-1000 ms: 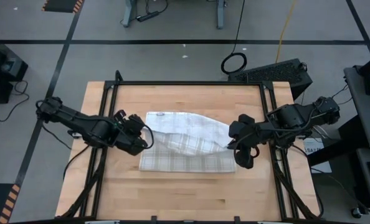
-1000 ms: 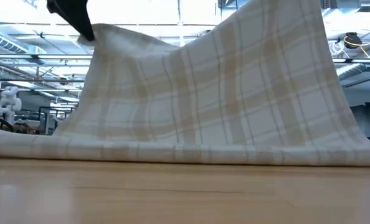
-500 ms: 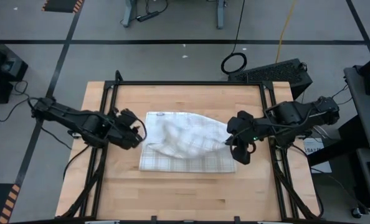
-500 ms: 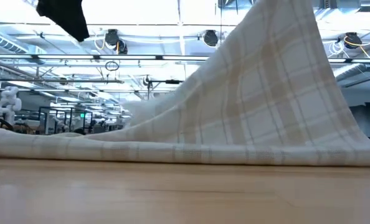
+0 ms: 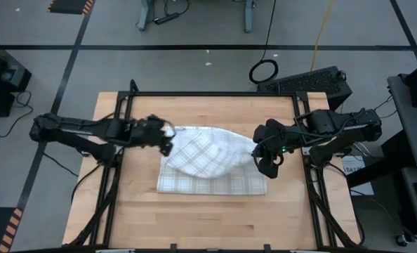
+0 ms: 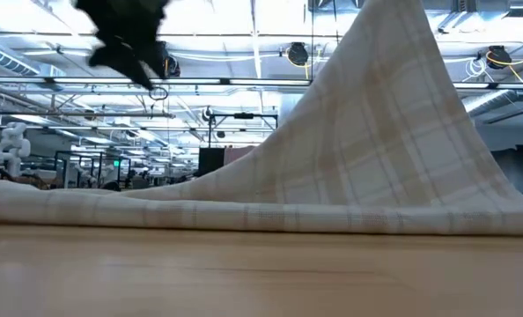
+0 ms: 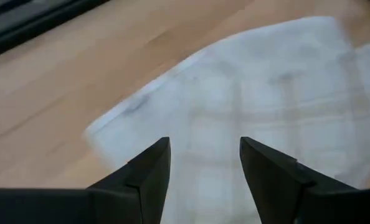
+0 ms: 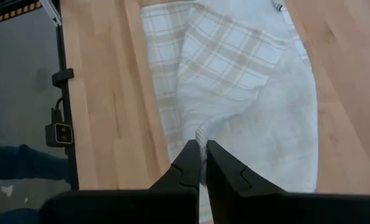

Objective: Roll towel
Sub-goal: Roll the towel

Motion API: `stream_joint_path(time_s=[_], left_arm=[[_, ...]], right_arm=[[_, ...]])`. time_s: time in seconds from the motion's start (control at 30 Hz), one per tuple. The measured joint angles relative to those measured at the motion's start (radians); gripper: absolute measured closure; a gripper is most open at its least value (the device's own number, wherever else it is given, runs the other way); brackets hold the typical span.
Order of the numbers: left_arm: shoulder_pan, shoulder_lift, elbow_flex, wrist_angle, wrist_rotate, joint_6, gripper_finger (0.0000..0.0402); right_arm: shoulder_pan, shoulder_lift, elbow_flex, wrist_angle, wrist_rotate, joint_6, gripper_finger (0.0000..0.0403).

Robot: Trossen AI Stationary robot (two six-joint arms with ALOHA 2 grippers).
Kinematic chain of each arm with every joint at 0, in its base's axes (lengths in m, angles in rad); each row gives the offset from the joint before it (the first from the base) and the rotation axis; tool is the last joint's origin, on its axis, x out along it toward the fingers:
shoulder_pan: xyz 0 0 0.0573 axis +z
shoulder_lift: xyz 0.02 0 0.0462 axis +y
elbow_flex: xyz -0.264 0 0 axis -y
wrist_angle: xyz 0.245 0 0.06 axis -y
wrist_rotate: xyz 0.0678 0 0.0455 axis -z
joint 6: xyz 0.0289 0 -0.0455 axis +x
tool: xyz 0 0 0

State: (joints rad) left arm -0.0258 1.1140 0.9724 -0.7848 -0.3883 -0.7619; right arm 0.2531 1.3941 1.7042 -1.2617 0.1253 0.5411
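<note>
Barely begun, the towel [image 5: 208, 163] lies mid-table, unrolled, its right edge pinched aloft by the right gripper [image 5: 259, 156] while the left gripper [image 5: 165, 135] hovers parted, empty, above its far-left corner.

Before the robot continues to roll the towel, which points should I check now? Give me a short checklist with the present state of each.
1. Right end effector pinching the towel edge: ok, shut on the cloth.
2. Left end effector free of cloth: ok, open, nothing between its fingers.
3. Left end effector over the towel's far left corner: ok.
4. Towel's right side lifted off the table: ok, low view shows it raised.
5. Near edge flat on the table: ok.
6. Roll started: not ok, only a loose fold.
</note>
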Motion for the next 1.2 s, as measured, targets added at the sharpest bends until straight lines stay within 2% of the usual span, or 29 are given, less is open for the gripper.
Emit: stream_joint_path(time_s=[0.07,0.2,0.3,0.37,0.6,1.2], left_arm=[[0.090,0.046,-0.023,0.132,0.097,0.102,0.0203],[0.294,0.196,-0.032,0.237,0.395,0.240,0.0203],[0.401,0.318,-0.032,0.297,0.590,0.274,0.0203],[0.444,0.390,-0.017,0.315,0.658,0.271,0.0203],[0.479,0.556,0.056,0.346,0.682,0.257,0.0203],[0.444,0.689,0.078,0.385,0.690,0.279,0.0203]], right_arm=[[0.000,0.000,0.000,0.001,0.000,-0.005,0.0401],[0.000,0.000,0.000,0.001,0.000,-0.006,0.0401],[0.000,0.000,0.000,0.001,0.000,-0.005,0.0401],[0.000,0.000,0.000,0.001,0.000,-0.005,0.0401],[0.000,0.000,0.000,0.001,0.004,-0.004,0.0401],[-0.001,0.001,0.000,0.000,0.008,-0.005,0.0401]])
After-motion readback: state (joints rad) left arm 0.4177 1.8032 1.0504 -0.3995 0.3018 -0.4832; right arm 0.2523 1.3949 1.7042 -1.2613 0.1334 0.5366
